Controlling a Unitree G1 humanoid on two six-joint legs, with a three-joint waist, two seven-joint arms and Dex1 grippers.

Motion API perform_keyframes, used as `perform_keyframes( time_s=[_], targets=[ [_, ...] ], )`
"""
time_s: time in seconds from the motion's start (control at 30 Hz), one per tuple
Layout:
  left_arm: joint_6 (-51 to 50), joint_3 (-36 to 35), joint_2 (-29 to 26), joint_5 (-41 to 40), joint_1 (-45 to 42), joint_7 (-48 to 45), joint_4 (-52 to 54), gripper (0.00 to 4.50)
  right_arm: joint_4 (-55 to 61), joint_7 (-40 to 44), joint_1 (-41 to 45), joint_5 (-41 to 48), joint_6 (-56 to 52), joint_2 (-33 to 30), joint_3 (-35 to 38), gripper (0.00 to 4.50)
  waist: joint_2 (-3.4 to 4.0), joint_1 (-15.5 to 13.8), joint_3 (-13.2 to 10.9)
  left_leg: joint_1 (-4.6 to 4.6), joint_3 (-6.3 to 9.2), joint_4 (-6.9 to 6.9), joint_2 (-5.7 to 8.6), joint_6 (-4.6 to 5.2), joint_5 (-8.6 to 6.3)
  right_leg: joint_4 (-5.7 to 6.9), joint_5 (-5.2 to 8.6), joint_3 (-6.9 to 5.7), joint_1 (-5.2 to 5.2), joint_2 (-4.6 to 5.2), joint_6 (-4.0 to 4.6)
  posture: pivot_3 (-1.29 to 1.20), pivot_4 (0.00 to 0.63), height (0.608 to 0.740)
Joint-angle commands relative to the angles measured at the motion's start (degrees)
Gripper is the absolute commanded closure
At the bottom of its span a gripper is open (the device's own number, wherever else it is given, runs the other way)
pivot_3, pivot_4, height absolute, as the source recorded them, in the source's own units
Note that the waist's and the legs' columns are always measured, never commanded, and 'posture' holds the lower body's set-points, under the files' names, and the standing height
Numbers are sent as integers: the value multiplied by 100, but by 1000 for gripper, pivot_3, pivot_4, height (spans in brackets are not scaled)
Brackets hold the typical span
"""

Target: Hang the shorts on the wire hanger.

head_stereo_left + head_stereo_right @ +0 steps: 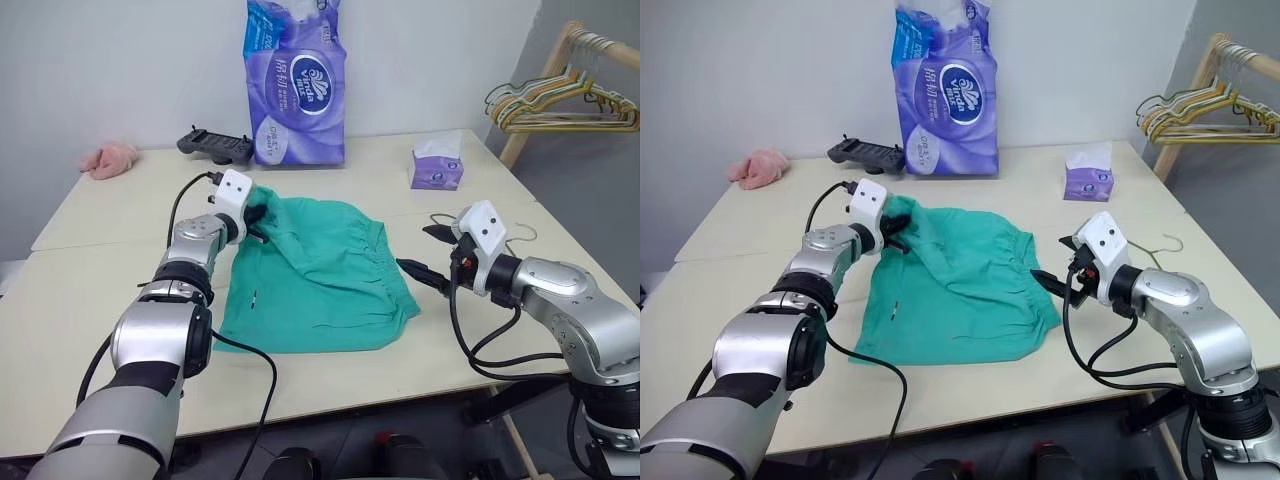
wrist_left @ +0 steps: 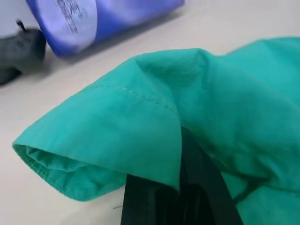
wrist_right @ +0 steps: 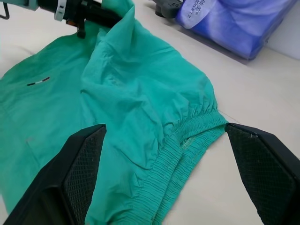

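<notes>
Left gripper (image 1: 258, 222) pinching shorts (image 1: 320, 285), hem fold (image 2: 101, 145) in wrist view

Teal-green shorts (image 1: 320, 285) spread on table, one corner lifted, wire hanger (image 1: 520, 237) beside

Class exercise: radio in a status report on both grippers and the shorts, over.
Left gripper shut on teal-green fabric shorts, corner lifted. Right gripper open beside waistband. Thin wire hanger behind right arm. Nothing in the way.

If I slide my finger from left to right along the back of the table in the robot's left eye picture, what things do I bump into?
Pink cloth → black controller → purple tissue pack → small purple tissue box.
</notes>
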State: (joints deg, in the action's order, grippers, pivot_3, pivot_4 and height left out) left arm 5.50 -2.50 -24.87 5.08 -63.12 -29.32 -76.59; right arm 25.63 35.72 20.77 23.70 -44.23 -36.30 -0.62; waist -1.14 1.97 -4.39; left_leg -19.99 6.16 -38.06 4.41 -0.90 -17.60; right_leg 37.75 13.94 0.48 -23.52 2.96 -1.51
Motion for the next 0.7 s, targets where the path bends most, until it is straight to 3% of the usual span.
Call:
perform_keyframes(
  time_s=[0.03,0.1,0.2,0.6,0.7],
  targets=[
    [136,38,-56,152,-104,89,3,4484,253,-94,32,7,42,-20,161,158,0,7,0,0,0,0,0,0,0,1,0,0,-1,0,0,-124,42,740],
    [230,43,-111,199,40,24,30,4484,297,-124,-6,43,15,-3,163,158,0,8,0,-2,-1,0,0,0,0,2,0,0,-5,0,0,-122,43,740],
    [232,-35,-212,141,267,-172,62,3847,305,-141,-28,52,25,14,135,158,0,9,1,-2,-2,0,0,0,0,3,0,2,-5,0,0,-115,42,740],
    [329,-174,-916,-45,1099,-964,459,168,158,-53,71,16,134,124,-52,158,-13,-10,9,-3,-1,-1,0,0,0,10,0,2,-10,0,1,-60,42,740],
    [244,-168,-1162,-256,1514,-1799,1043,17,245,-27,-71,40,148,103,-19,158,-15,-13,10,-3,-1,-1,1,0,0,11,0,2,-10,0,1,-45,45,740]
  ],
)
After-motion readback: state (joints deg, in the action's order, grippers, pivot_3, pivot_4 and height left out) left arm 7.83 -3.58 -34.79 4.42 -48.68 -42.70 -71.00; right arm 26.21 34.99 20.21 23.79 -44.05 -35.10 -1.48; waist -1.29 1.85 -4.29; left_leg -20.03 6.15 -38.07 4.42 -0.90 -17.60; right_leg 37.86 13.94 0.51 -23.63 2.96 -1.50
